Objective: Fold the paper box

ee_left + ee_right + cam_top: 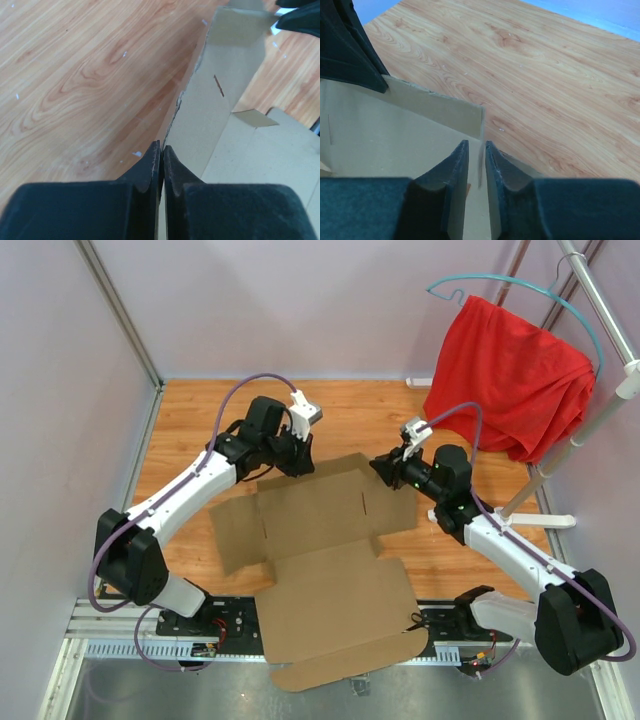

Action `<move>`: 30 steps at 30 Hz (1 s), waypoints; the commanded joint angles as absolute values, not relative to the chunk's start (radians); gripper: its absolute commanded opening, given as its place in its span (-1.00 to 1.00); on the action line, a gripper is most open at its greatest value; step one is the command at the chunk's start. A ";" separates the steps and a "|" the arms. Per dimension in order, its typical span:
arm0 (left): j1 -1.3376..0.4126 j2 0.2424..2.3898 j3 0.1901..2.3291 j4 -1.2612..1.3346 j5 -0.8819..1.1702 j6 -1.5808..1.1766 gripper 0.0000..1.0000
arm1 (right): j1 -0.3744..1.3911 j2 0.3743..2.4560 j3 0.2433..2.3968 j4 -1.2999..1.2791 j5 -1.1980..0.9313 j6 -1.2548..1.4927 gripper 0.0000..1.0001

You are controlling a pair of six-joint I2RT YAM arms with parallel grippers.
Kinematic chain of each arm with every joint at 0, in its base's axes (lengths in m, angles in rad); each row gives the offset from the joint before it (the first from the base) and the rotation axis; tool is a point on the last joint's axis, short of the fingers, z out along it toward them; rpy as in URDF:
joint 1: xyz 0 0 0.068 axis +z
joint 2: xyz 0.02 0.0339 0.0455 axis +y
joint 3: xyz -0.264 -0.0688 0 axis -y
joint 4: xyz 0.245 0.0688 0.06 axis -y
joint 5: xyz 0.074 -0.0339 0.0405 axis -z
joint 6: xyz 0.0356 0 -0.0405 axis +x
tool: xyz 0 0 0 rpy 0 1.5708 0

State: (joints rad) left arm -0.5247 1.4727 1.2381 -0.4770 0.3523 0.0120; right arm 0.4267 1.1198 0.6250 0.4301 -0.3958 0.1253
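Red cloth hangs on a blue hanger.

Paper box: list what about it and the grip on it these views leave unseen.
Top view: parts of the far edge of the paper box, hidden under the left gripper and the right gripper.
Right wrist view: whether the fingers press the flap edge; it is blurred in the gap between them.
Left wrist view: the pinched edge, covered by the fingers; most of the sheet, cut off by the frame.

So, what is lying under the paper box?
The wooden table shows around the paper box; its near flap overhangs the arms' base rail. Whatever lies directly beneath the cardboard is covered.
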 commanded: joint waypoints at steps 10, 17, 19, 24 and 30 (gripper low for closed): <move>-0.574 1.452 1.442 -0.569 0.088 0.054 -0.99 | 0.434 1.094 0.749 0.256 -0.115 0.129 0.97; -0.607 1.411 1.464 -0.528 0.048 0.196 -0.99 | 0.339 1.099 0.824 0.187 0.042 0.157 0.98; -0.618 1.411 1.457 -0.525 0.047 0.226 -1.00 | 0.290 1.123 0.856 0.153 0.023 0.176 0.94; -0.665 1.418 1.419 -0.537 0.046 0.303 -1.00 | 0.154 1.223 0.945 0.085 -0.158 0.203 0.82; -0.730 1.369 1.296 -0.472 0.065 0.454 -0.99 | 0.103 1.406 1.081 -0.018 -0.544 0.075 0.68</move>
State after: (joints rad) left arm -0.7013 1.4227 1.3518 -0.5251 0.0544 0.3332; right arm 0.1234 1.3190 1.0035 0.0765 -0.2497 0.1589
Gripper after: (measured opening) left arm 0.019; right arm 0.867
